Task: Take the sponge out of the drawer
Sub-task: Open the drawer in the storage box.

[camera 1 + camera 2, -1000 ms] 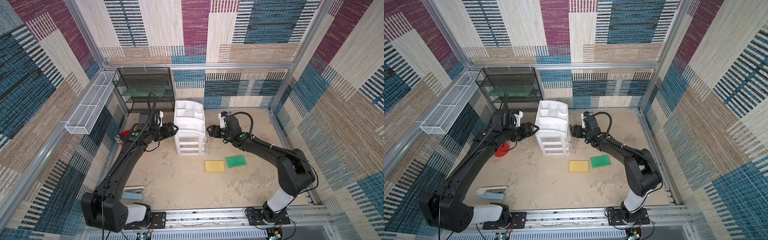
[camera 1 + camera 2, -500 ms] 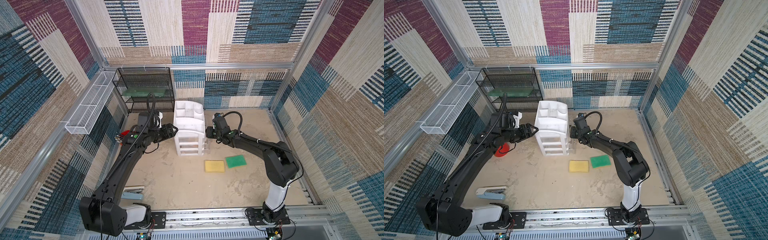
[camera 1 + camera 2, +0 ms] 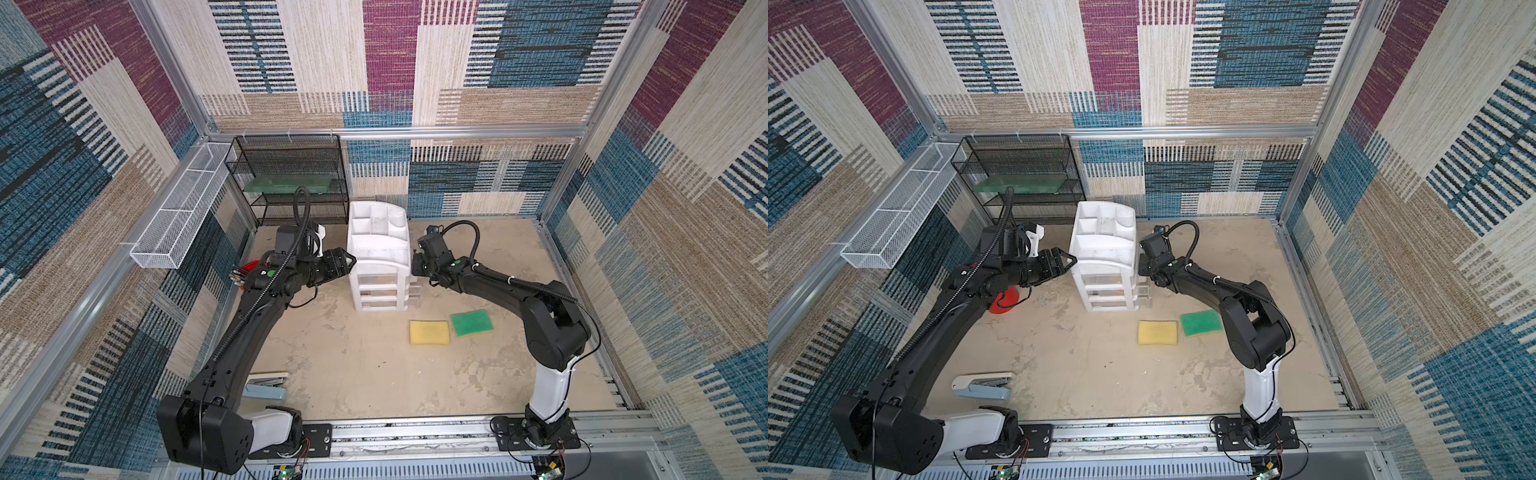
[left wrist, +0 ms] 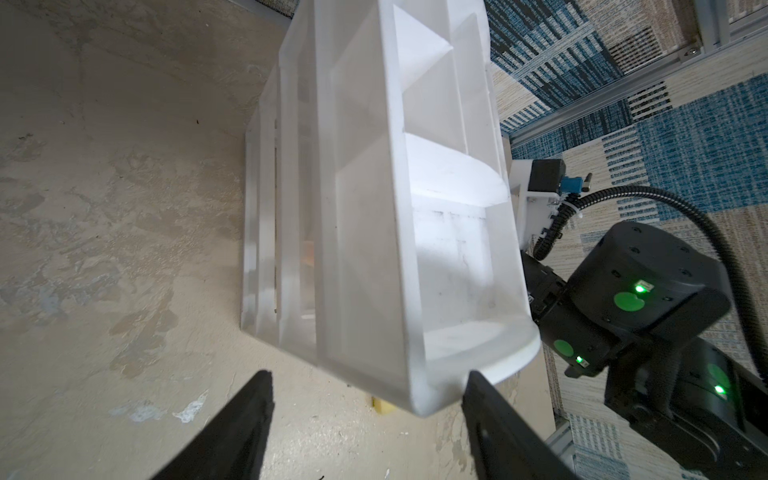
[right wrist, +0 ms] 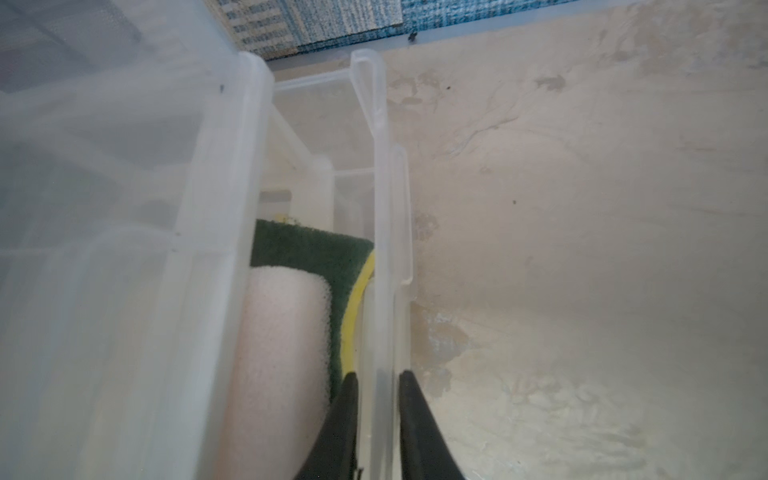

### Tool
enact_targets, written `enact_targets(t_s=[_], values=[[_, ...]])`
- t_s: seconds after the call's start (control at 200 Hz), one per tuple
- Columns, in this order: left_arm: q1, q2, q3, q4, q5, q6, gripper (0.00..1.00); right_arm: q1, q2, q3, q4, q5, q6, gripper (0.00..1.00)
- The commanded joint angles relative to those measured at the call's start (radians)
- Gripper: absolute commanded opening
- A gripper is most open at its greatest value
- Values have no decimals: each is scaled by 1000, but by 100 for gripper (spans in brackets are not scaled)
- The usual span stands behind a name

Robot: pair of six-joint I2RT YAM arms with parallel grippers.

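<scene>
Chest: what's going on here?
The right tool is pinched on the clear wall of a part-open drawer in the chest. A pale sponge and a green-yellow sponge sit inside that drawer, and neither is gripped. The left tool is open, astride the chest's top corner. A yellow sponge and a green sponge lie on the table in front of the chest.

The drawer (image 4: 365, 249) is smooth frosted plastic, the sponge (image 5: 282, 353) porous foam, the tabletop (image 5: 582, 249) rough, matt.
</scene>
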Motion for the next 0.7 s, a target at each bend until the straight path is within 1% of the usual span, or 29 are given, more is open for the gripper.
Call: enact_targets(t_s=[0.0,0.09,0.24,0.466,0.581,0.696], values=[[1,5,-3,7,-10,20,74,-4,-29,4,-20,107,-17,19],[1,2,-3,8,-11,19,74,-18,-43,-11,-27,121,-21,19],[0,0,-5,7,-11,19,74,-69,-77,-71,-3,89,-16,18],[1,12,0,7,10,18,74,-145,-127,-170,106,-89,-14,17],[1,12,3,12,28,23,75,-146,-117,-167,119,-114,-23,16],[-1,10,6,14,31,28,75,-132,-89,-122,112,-120,-40,16]])
